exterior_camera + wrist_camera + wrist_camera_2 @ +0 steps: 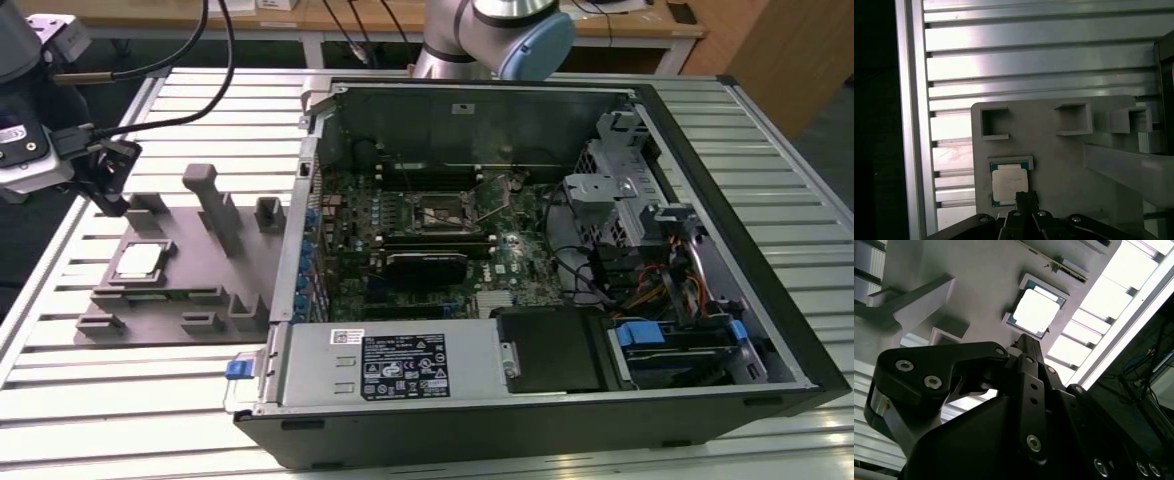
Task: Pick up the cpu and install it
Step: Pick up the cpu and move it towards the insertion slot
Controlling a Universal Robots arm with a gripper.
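On grey tray (187, 278), cpu (139, 262) flat, face-up.

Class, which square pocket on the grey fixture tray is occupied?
The pocket beside the end effector: it holds the silvery square cpu; the others sit empty.

We see a matte black gripper (1026, 340) of jointed metal link bars, with silver round-head screws (932, 382) behind the jaws. Farther back run black cables (231, 45), a silver tubular arm (447, 50) and its pale blue round joint cap (534, 45).
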